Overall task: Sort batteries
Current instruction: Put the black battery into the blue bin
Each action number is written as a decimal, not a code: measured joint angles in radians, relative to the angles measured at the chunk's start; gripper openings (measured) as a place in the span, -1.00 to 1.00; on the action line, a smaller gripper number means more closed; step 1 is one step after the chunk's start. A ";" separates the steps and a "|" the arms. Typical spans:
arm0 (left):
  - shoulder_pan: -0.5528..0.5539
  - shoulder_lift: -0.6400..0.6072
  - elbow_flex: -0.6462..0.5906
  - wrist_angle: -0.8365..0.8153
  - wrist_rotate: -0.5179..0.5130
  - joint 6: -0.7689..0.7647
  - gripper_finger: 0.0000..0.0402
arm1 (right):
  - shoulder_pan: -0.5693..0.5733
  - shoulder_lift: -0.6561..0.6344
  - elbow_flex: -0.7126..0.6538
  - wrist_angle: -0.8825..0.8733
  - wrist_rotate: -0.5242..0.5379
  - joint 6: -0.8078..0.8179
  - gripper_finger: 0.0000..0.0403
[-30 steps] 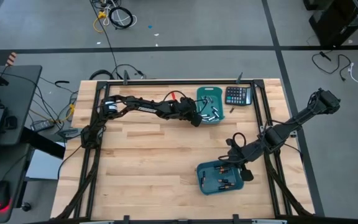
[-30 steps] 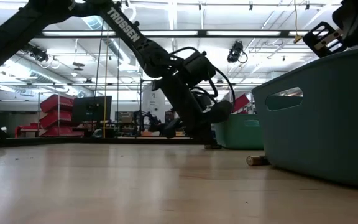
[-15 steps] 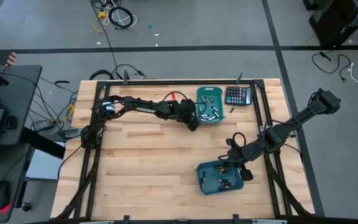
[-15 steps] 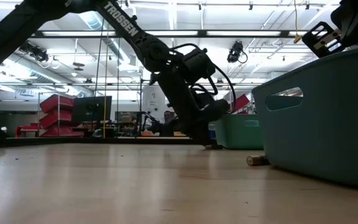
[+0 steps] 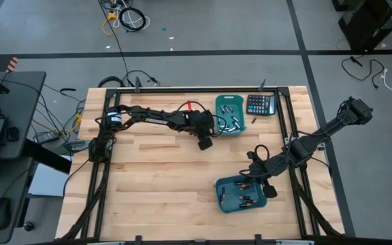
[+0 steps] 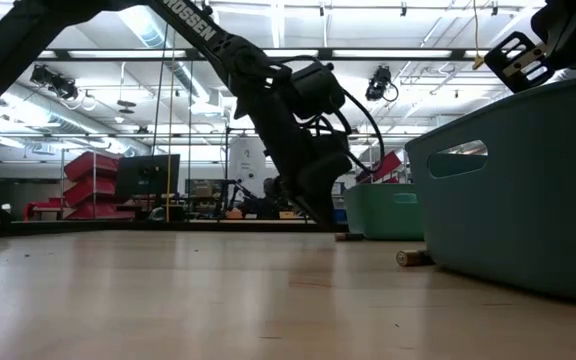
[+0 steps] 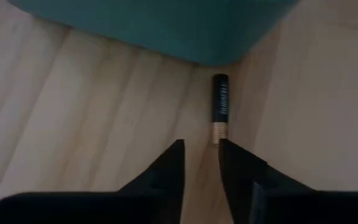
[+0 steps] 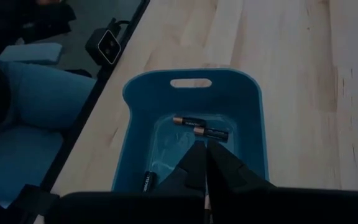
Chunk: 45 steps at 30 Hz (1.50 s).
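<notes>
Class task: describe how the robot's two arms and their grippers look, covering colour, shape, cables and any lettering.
Both arms are dark, jointed and slender. The left arm carries white TROSSEN lettering and looping black cables. The left gripper and right gripper each have two dark, tapering fingers.

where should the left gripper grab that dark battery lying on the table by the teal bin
Best across its middle, from straight above. The battery lies flat on the wood, one end near the teal bin corner, so both long sides look free. The left gripper hangs just short of its copper end, fingers slightly apart along its line.
</notes>
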<state>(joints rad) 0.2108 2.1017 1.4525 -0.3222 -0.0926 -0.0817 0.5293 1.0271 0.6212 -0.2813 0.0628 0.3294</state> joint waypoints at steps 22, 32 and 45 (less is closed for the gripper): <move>-0.024 -0.003 -0.204 0.377 0.003 0.098 -0.21 | 0.000 0.000 0.000 0.004 0.034 -0.011 -0.99; -0.023 -0.006 -0.309 0.562 -0.018 0.070 -0.37 | 0.000 0.000 0.000 0.011 0.050 -0.012 -1.00; -0.022 -0.002 -0.344 0.655 -0.041 0.021 -0.78 | 0.000 0.001 0.000 0.019 0.076 -0.014 -0.99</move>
<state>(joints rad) 0.1886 2.1002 1.1089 0.3332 -0.1337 -0.0610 0.5293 1.0277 0.6212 -0.2623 0.1383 0.3149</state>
